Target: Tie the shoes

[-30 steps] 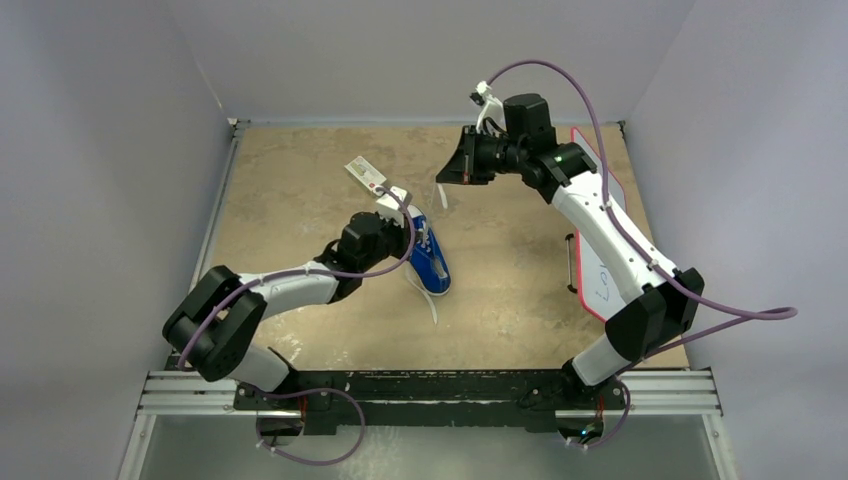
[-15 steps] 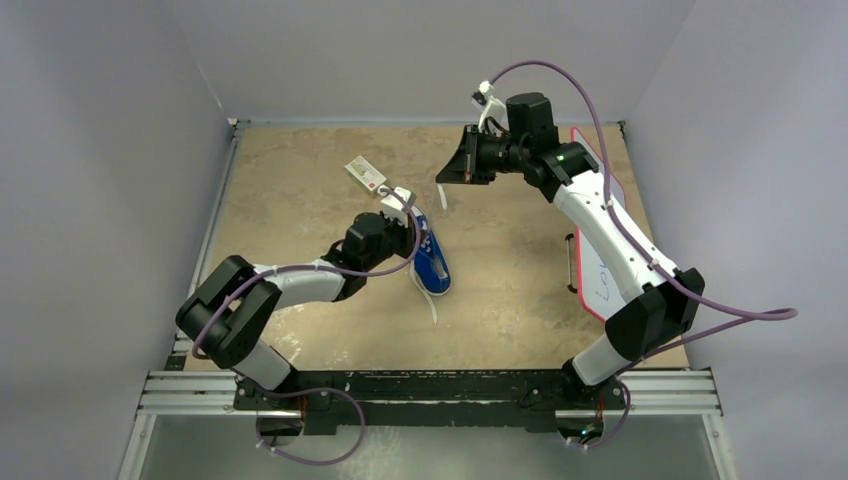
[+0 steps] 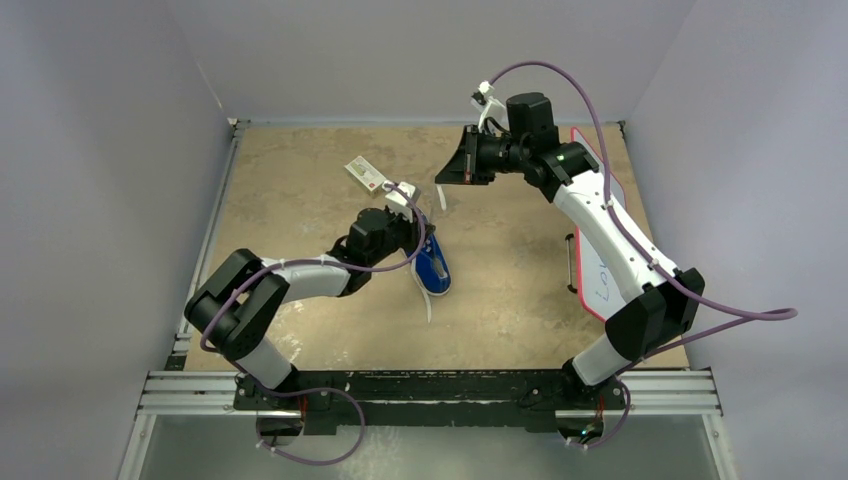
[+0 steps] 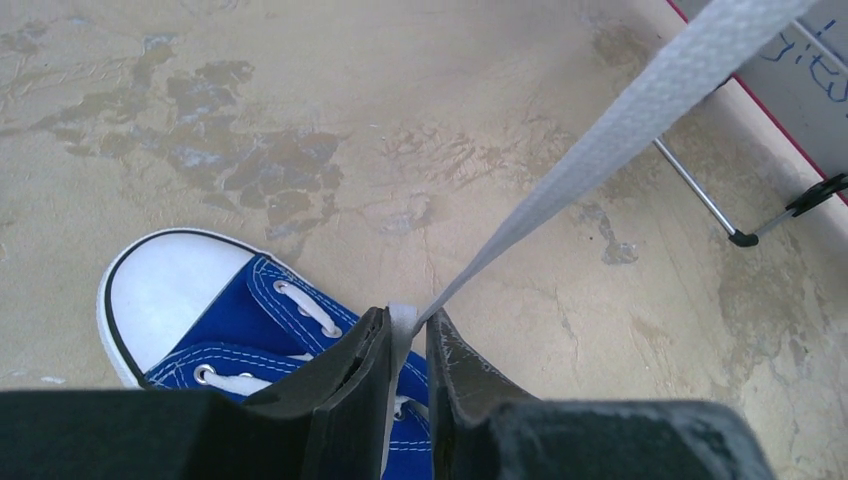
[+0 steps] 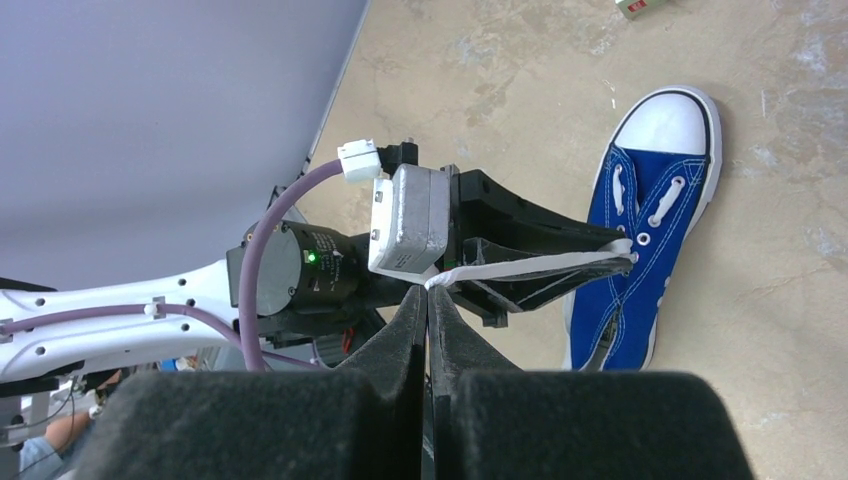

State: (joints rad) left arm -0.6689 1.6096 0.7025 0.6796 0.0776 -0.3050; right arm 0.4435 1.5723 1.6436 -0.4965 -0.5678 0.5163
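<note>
Tan mottled tabletop (image 3: 300, 180), grey walls (image 3: 100, 150). L claw (image 4: 405, 320): jaws a narrow slit, lace (image 4: 620, 120) thru gap; pinched or slack, can't tell. Directly beneath it: shoe (image 4: 230, 330), toe fwd-left. R claw (image 5: 428, 292): clamped on lace, taut to L. Advice: hold R tension, move L slow, don't drag shoe.

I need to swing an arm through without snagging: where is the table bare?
Bare: between the sneaker and the whiteboard, and the far left corner beyond the small box. Crowded: from the box to the sneaker, where the left gripper and the lace up to the right gripper sit.
</note>
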